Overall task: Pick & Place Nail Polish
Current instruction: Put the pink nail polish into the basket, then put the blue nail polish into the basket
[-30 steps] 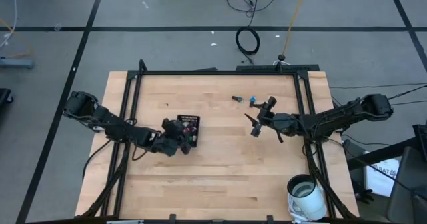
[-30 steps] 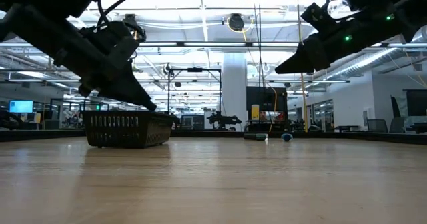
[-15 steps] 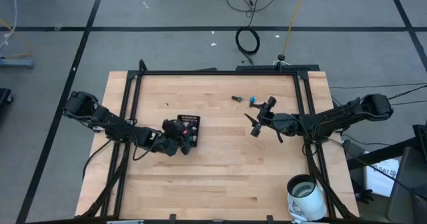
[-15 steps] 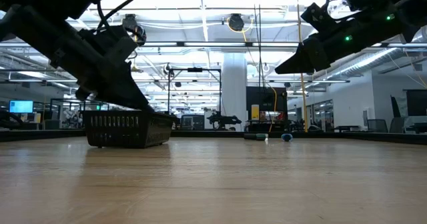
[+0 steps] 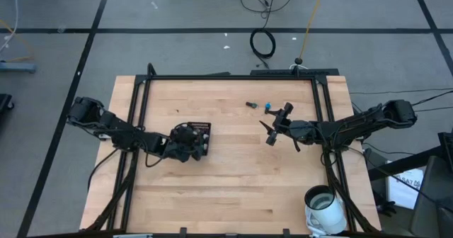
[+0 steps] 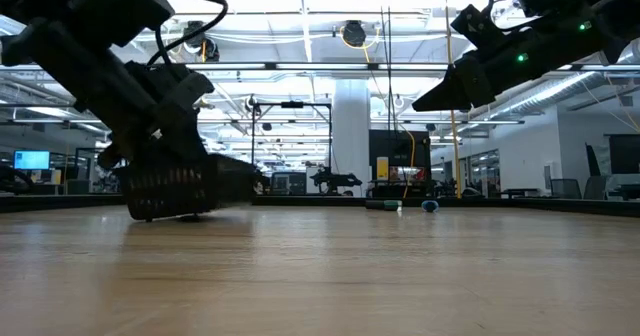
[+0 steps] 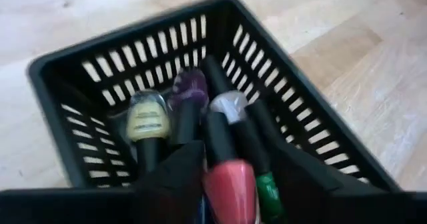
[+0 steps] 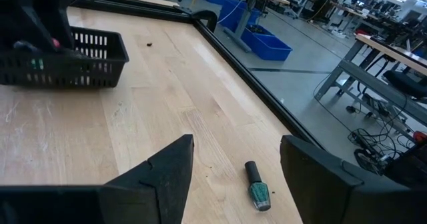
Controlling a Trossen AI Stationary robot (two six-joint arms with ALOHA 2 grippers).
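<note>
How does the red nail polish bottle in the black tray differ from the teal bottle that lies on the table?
The red bottle is inside the black tray; the teal bottle is outside it, on the bare wooden table. The red bottle is packed against other bottles; the teal bottle has nothing touching it. Their body colours differ, red and teal. Both have a dark cap.

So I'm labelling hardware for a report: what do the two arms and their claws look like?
Both arms are black, jointed and slender, with black cables looping alongside them. The left claw and right claw each end in two dark, tapered, wedge-shaped fingers. Small green lights glow on the right arm in the low view.
</note>
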